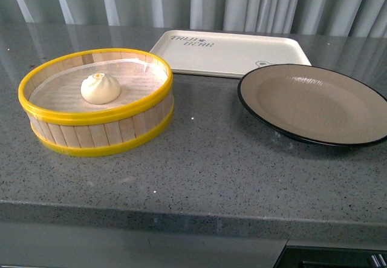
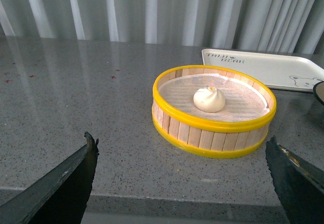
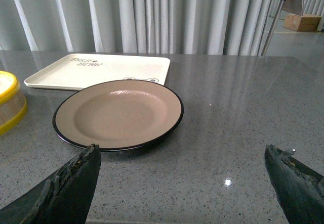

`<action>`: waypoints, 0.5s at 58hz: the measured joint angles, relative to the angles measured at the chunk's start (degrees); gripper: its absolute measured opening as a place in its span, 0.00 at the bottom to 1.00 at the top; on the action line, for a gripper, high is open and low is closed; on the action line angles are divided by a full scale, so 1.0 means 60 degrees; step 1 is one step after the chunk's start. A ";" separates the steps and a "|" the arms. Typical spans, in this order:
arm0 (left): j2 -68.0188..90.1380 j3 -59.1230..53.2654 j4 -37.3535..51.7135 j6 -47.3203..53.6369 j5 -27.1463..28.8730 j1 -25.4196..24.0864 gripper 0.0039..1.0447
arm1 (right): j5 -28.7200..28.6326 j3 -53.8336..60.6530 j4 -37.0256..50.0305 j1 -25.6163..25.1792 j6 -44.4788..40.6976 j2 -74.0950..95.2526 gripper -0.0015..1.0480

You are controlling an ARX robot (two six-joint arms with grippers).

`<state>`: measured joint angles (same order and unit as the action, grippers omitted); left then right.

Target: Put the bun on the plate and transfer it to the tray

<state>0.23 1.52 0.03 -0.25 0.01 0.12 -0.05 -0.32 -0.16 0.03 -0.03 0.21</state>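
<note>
Soft white bun (image 1: pixel 100 88) in basket (image 1: pixel 97 136), frame left.
Likely light, squashy; pinch its flanks gently; left gripper (image 2: pixel 179 139), right gripper (image 3: pixel 180 146) both gape wide.

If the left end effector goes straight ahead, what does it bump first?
Probably the steamer basket: its near wall lies straight ahead of the left end effector, with the bun inside. Depth is unclear, so it might pass over the rim.
</note>
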 joint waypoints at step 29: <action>0.0000 0.0000 0.0000 0.0000 0.0000 0.0000 0.94 | 0.0000 0.0000 0.0000 0.0000 0.0004 0.0000 0.92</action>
<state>0.23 1.52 0.03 -0.25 0.01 0.12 -0.05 -0.32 -0.16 0.03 -0.01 0.21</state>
